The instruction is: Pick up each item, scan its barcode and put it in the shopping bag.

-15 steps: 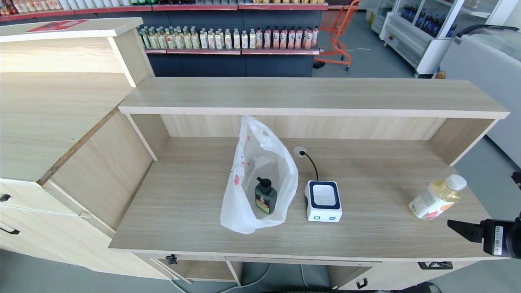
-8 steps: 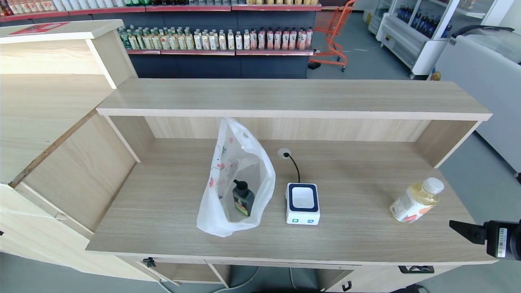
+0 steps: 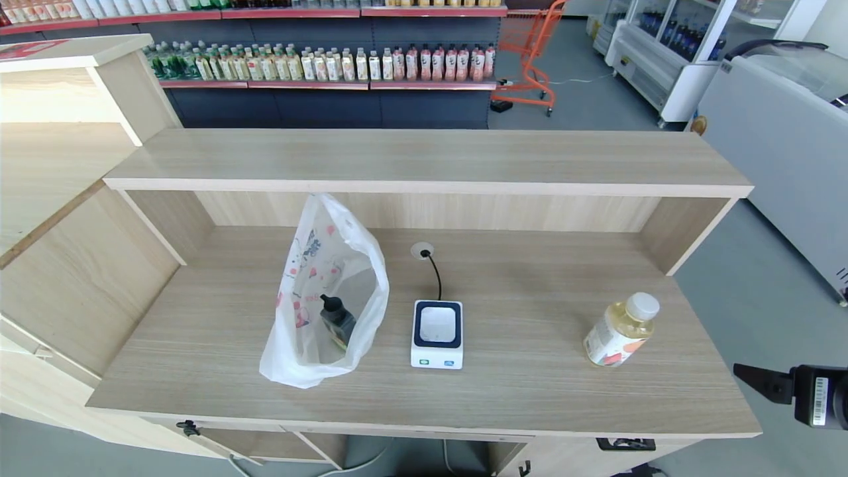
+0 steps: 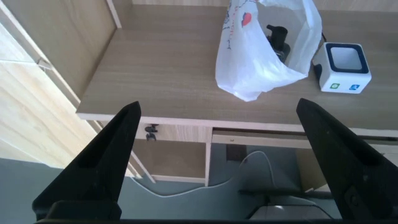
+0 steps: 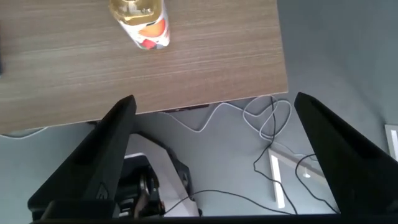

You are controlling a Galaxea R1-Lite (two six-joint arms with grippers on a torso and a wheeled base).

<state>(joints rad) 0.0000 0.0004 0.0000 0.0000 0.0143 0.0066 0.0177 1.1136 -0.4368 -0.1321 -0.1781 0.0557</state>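
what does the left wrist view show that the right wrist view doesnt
Left wrist view, not the right: the shopping bag with a dark pump bottle inside it, the scanner beside the bag, and the left gripper, open. Right wrist view, not the left: the yellow bottle on the counter, loose cables on the floor, and the right gripper, open. Both: the wooden counter and its front edge.
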